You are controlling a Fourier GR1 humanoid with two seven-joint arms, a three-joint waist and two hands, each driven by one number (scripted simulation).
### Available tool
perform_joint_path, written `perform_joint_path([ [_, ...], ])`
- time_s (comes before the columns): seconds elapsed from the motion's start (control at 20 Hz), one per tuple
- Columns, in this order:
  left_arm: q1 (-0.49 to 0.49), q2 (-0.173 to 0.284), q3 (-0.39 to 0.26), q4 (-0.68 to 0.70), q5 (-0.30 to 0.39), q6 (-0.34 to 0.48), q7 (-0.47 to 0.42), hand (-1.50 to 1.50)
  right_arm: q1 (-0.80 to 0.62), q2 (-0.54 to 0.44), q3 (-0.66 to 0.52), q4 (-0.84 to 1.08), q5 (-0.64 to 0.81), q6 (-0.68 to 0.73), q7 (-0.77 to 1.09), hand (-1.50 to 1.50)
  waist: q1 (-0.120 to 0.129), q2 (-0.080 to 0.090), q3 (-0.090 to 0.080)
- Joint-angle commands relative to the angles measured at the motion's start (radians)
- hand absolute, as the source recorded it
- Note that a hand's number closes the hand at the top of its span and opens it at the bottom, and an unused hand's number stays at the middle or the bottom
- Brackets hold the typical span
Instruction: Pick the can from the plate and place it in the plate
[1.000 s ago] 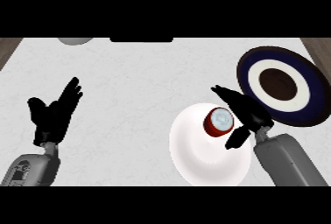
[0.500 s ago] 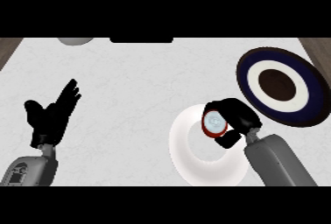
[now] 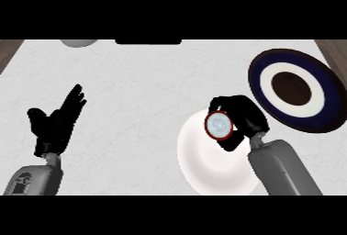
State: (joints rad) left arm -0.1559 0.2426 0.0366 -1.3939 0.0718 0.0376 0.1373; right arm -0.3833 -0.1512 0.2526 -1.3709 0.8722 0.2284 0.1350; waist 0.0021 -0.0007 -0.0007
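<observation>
Though half hidden by curled right hand (image 3: pixel 245 118) fingers, the can (image 3: pixel 220 125) over the white plate (image 3: pixel 210 160); left hand (image 3: pixel 55 124) open.

Count on the pale grey counter (image 3: pixel 156 82):
- Plates: 2. One plain white round plate (image 3: pixel 210 165), near right; one dark blue, white-ringed plate with brown centre (image 3: pixel 295 89), far right.
- Cans: 1. Red-rimmed can with silver lid (image 3: pixel 220 125).
- Black robot hands: 2. Left hand (image 3: pixel 55 123), right hand (image 3: pixel 244 117).

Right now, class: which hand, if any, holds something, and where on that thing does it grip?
The right hand holds the can, fingers curled round its side, above the white plate. The left hand holds nothing.
</observation>
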Motion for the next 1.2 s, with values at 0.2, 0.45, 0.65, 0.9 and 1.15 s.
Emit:
perform_joint_path([
  [0.2,-0.003,0.010,0.016,0.014,0.005,-0.016,0.001,0.00,-0.233,0.141,-0.147,-0.005,-0.007,-0.137,0.285,1.50,0.004,0.000,0.000],
  [0.45,0.024,0.001,-0.009,-0.051,-0.013,0.001,0.033,0.00,-0.316,0.099,-0.207,-0.059,0.153,-0.359,0.372,1.50,0.009,-0.004,0.001],
  [0.65,0.010,-0.002,-0.003,-0.007,-0.020,-0.003,0.010,0.00,-0.334,0.070,-0.248,-0.121,0.239,-0.404,0.478,1.50,-0.005,-0.001,0.000],
  [0.9,-0.005,-0.017,0.008,0.032,-0.029,-0.001,-0.026,0.00,-0.234,0.103,-0.316,-0.175,0.188,-0.456,0.519,1.50,-0.006,0.001,0.001],
  [1.15,-0.001,-0.039,-0.013,-0.032,-0.041,0.015,0.034,0.00,-0.241,-0.032,-0.482,-0.146,0.032,-0.399,0.452,1.50,-0.004,0.001,0.001],
])
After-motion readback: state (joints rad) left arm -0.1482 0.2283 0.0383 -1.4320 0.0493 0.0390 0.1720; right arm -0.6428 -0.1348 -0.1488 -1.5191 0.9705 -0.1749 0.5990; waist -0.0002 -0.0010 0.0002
